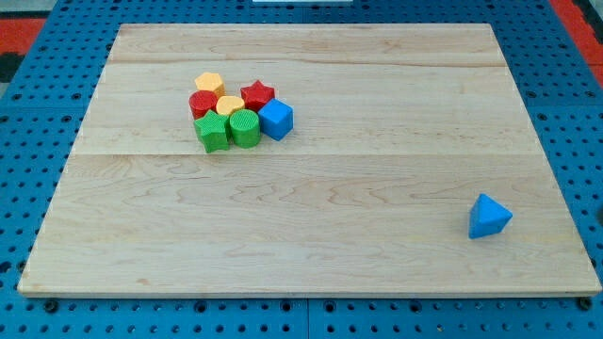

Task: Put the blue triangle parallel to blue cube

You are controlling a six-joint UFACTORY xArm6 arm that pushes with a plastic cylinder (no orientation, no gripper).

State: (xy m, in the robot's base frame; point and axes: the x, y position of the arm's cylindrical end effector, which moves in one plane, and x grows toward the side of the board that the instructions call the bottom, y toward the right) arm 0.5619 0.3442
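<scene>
The blue triangle (489, 217) lies alone near the view's right, low on the wooden board (311, 207). The blue cube (276, 119) sits far from it, at the upper left of centre, on the right side of a tight cluster of blocks. It touches the red star (257, 95) and a green cylinder (244, 128). My tip does not show in this view, nor does any part of the rod.
The cluster also holds a green block (213, 134), a red block (203, 103), a yellow hexagon (209, 84) and a yellow heart (229, 104). A blue pegboard (38, 132) surrounds the board.
</scene>
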